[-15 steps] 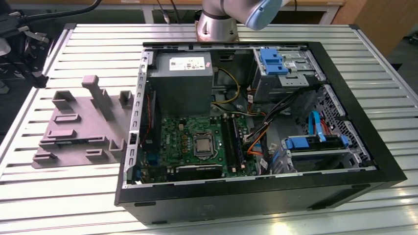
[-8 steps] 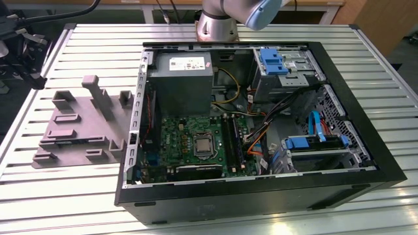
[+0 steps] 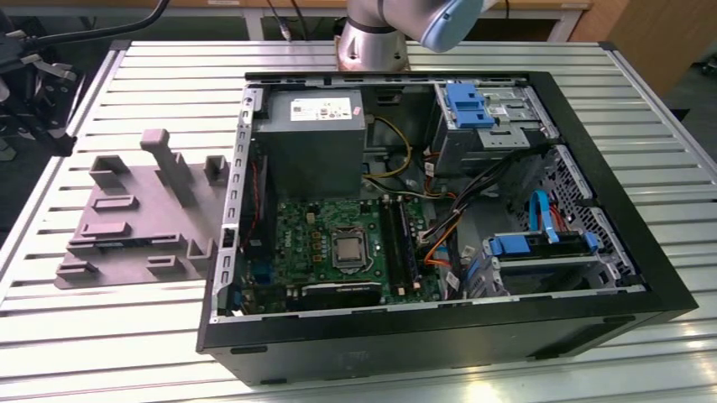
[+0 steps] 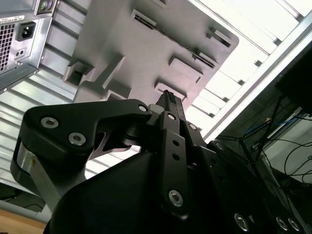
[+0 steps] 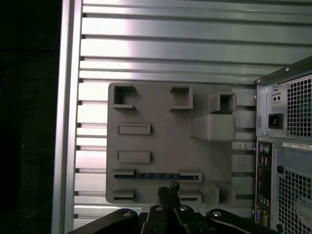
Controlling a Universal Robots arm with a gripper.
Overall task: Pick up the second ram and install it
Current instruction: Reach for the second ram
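**Shut gripper above the tray**

The gripper hangs closed tight, holding nothing. Just beyond its tips the second ram stands on edge in a slot of the grey tray, on the slatted table beside the computer case. The stick looks light, stiff and fragile. A pinch across its flat faces at mid-length seems the safest hold.

My gripper is matt black, with bright metal screw heads. The tray is smooth, dull grey plastic. The second ram looks dark and faintly glossy. The table is ribbed bare metal with a sheen. The computer case has matt black panels around bare grey sheet metal.
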